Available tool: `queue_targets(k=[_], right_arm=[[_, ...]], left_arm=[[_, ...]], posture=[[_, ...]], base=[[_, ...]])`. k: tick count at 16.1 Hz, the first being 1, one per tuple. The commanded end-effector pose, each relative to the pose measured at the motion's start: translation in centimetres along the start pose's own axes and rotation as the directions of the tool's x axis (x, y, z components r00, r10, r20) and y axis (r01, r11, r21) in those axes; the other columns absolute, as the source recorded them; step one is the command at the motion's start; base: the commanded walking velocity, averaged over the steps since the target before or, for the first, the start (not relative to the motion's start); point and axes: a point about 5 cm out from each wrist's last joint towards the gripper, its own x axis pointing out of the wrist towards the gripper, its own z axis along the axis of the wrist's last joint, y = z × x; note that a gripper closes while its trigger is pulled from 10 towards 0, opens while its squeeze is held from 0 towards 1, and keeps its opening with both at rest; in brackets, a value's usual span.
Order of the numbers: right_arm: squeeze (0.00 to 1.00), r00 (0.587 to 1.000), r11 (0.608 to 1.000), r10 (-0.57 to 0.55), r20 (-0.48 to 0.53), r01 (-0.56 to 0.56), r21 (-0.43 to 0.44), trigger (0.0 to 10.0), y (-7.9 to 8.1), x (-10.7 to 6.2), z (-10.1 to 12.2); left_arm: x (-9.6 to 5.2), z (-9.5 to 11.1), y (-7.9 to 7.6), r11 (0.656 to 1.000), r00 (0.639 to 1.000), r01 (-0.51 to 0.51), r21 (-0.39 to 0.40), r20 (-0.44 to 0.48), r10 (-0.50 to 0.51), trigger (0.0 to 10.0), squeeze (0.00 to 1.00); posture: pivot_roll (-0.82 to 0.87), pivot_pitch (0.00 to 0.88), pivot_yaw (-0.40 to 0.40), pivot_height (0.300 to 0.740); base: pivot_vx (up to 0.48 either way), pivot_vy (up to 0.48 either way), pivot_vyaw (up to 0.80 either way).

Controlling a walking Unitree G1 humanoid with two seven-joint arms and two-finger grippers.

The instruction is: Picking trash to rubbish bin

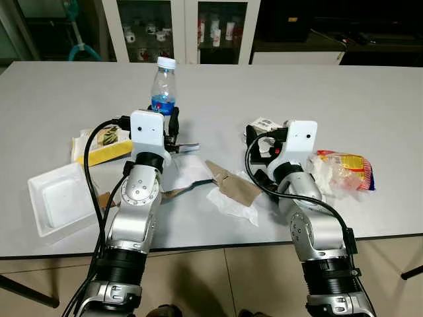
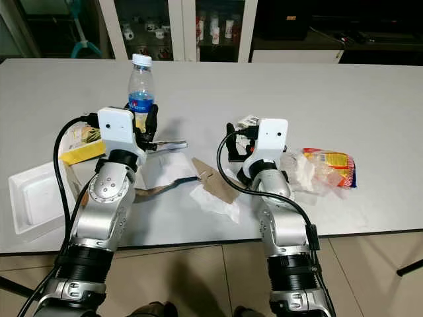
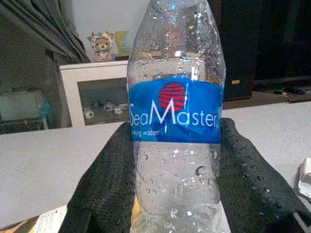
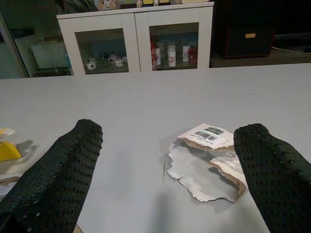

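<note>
A clear plastic water bottle point(image 1: 162, 86) with a blue label and white cap is held upright above the grey table point(image 1: 370, 99). My left gripper point(image 1: 166, 124) is shut on the bottle's lower body; in the left wrist view both black fingers point(image 3: 109, 179) press against the bottle point(image 3: 172, 102). My right gripper point(image 1: 261, 144) hovers open just above the table. A torn piece of paper with barcodes point(image 4: 206, 160) lies in front of it, between its spread fingers point(image 4: 68, 165) and untouched.
Brown paper on a white tissue point(image 1: 231, 190) lies between my arms. A yellow-red snack wrapper point(image 1: 349, 168) and crumpled tissue point(image 1: 322, 173) sit at the right, a yellow packet point(image 1: 102, 145) and a white foam tray point(image 1: 59, 198) at the left. Glass cabinets point(image 1: 185, 26) stand beyond the table.
</note>
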Motion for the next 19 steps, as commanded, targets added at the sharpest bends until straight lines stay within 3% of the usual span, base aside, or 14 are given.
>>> queue_targets(k=[1,19], right_arm=[[0.00,1.000,1.000,-0.005,-0.001,0.005,-0.003,10.0,0.00,-0.04,-0.05],[0.00,0.999,1.000,0.007,-0.037,-0.007,-0.010,10.0,-0.17,-0.35,-0.39]], left_arm=[[0.27,0.59,-0.16,1.000,1.000,-0.005,0.017,0.012,0.005,10.0,0.00],[0.21,0.58,0.14,0.999,1.000,-0.029,0.024,-0.006,0.029,10.0,0.00]], posture=[[0.00,0.010,-0.003,0.740],[0.00,0.060,-0.027,0.740]], base=[[0.000,-0.469,0.00],[0.000,-0.465,0.00]])
